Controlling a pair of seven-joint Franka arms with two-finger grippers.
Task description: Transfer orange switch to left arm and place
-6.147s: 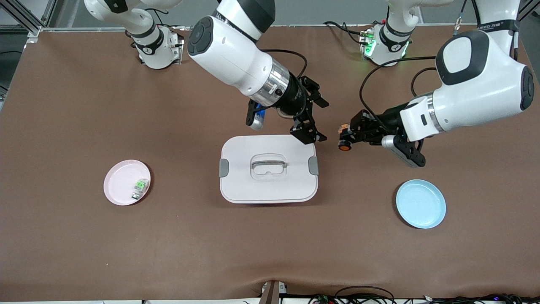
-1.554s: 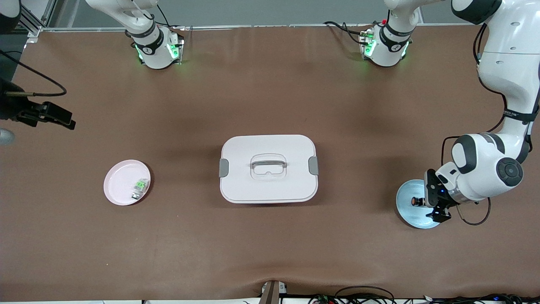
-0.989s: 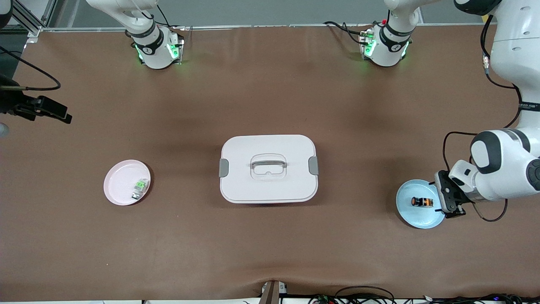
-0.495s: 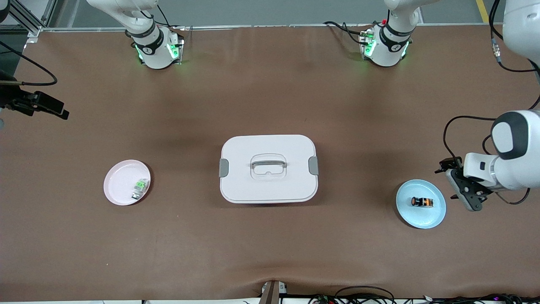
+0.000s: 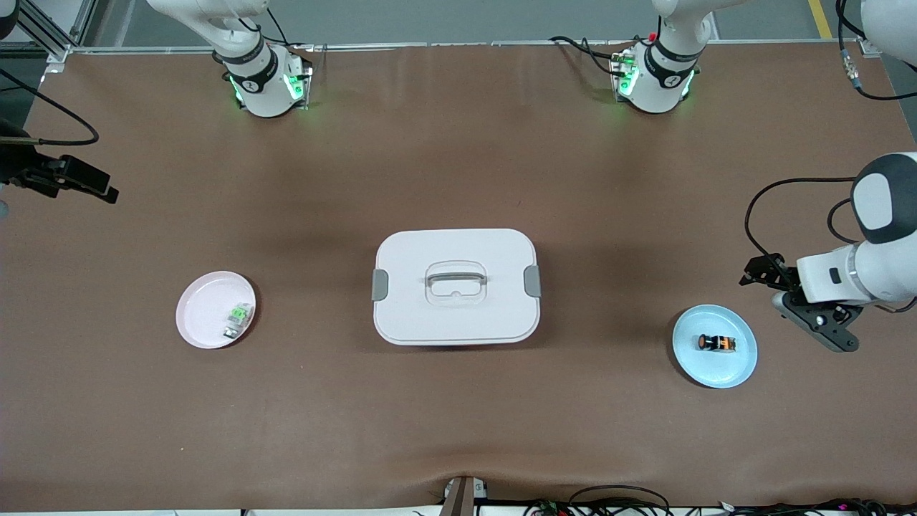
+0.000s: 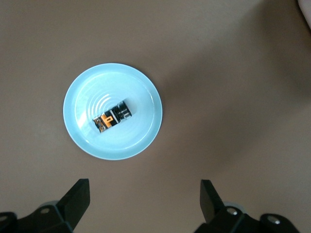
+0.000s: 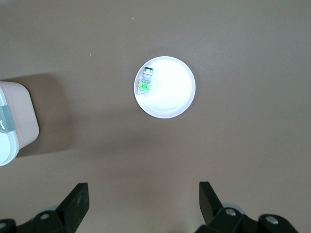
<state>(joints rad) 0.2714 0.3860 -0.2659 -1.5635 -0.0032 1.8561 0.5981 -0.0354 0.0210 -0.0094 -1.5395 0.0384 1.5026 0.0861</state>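
Two plates flank the box (image 5: 455, 286) on your desk, and the orange switch (image 5: 717, 343) lies on the pale blue plate (image 5: 738, 365) toward the left arm's end. You can see the left gripper (image 5: 795, 304) up in the air over the bare desk just beside that plate's rim, between the plate and the desk's edge at that end; it grips nothing, its fingers (image 6: 77, 196) spread wide, and the switch is well clear of them. In the left wrist view the switch (image 6: 112, 117) lies on its side near the middle of the blue plate (image 6: 141, 141), a tiny black block with orange markings and an orange cap at one end. The plate is round and glossy with faint concentric rings.

Your right gripper (image 5: 68, 179) hangs over the desk's edge at the right arm's end, empty too, with its fingers (image 7: 77, 196) parted. Its wrist view looks down on the pink plate (image 7: 172, 99), which carries a small green-and-white switch (image 7: 145, 82) against its rim.

The box is white plastic, a rounded rectangle with grey side latches and a recessed handle on top, and it sits at the middle of the desk. The desk (image 5: 458, 430) itself has a matte brown cover
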